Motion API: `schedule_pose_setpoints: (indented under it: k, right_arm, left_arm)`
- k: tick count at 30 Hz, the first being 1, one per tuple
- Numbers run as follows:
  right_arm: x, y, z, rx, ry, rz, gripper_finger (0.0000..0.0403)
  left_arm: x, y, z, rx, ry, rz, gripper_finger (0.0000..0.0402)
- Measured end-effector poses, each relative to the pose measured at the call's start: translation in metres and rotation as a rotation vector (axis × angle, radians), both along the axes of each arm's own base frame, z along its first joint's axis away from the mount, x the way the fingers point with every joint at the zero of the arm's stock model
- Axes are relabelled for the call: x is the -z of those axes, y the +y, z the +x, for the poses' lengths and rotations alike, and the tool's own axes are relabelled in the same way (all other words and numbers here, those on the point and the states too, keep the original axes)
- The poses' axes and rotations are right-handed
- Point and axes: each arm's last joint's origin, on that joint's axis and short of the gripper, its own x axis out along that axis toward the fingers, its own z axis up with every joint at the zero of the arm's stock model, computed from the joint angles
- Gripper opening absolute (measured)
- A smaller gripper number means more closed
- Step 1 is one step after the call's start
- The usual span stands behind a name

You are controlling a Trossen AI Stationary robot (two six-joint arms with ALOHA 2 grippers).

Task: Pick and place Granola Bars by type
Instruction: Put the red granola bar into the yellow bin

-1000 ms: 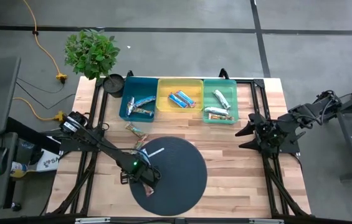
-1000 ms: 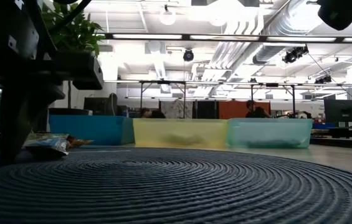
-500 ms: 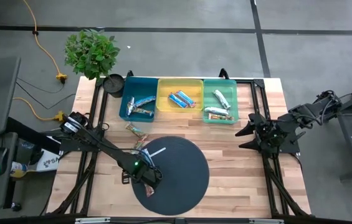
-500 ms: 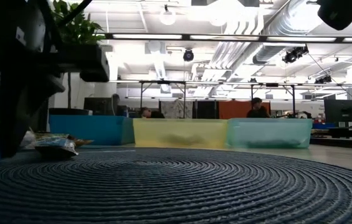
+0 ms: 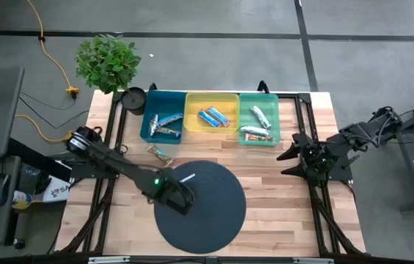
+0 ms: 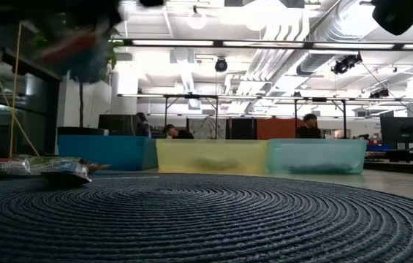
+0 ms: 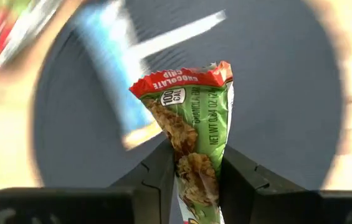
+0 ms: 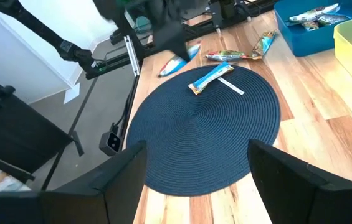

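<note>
Where the left gripper [image 7: 191, 186] pinches a red-green bar [image 7: 194, 130] by one end above the mat [image 5: 207, 220], the free end may swing and slip out before reaching the bins [image 5: 210, 103]. Right gripper [image 8: 194, 162] gapes wide, empty, over the right side of the table.

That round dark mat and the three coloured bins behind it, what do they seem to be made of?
The mat looks like woven cord or fibre, matte, wound in concentric ridges. The blue bin, yellow bin and green bin look like smooth plastic; the yellow and green walls seem translucent.
</note>
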Motion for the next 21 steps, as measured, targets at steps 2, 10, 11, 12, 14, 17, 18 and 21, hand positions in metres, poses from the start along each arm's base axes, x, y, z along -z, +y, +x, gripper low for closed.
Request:
schedule_pose_setpoints:
  k: [2, 10, 11, 12, 14, 17, 18, 21]
  right_arm:
    - [0.000, 0.000, 0.000, 0.002, -0.001, -0.002, 0.0260]
    - [0.000, 0.000, 0.000, 0.004, -0.002, -0.003, 0.0260]
    - [0.000, 0.000, 0.000, 0.003, -0.002, -0.003, 0.0260]
    - [0.000, 0.000, 0.000, 0.003, -0.002, -0.003, 0.0260]
    - [0.000, 0.000, 0.000, 0.003, -0.002, -0.003, 0.0260]
    - [0.000, 0.000, 0.000, 0.003, -0.002, -0.003, 0.0260]
    - [0.000, 0.000, 0.000, 0.004, -0.002, -0.002, 0.0260]
    - [0.000, 0.000, 0.000, 0.015, -0.003, -0.004, 0.0260]
  left_arm:
    - [-0.017, 0.013, 0.008, 0.032, -0.040, 0.082, 0.0092]
    - [-0.067, 0.099, 0.044, 0.159, -0.104, 0.290, 0.0092]
    - [-0.071, 0.113, 0.048, 0.171, -0.105, 0.313, 0.0092]
    - [-0.076, 0.128, 0.051, 0.178, -0.111, 0.335, 0.0092]
    - [-0.081, 0.159, 0.055, 0.200, -0.115, 0.375, 0.0092]
    - [-0.086, 0.207, 0.058, 0.206, -0.138, 0.424, 0.0092]
    - [-0.087, 0.221, 0.058, 0.208, -0.145, 0.435, 0.0092]
    - [-0.087, 0.261, 0.060, 0.216, -0.184, 0.479, 0.0092]
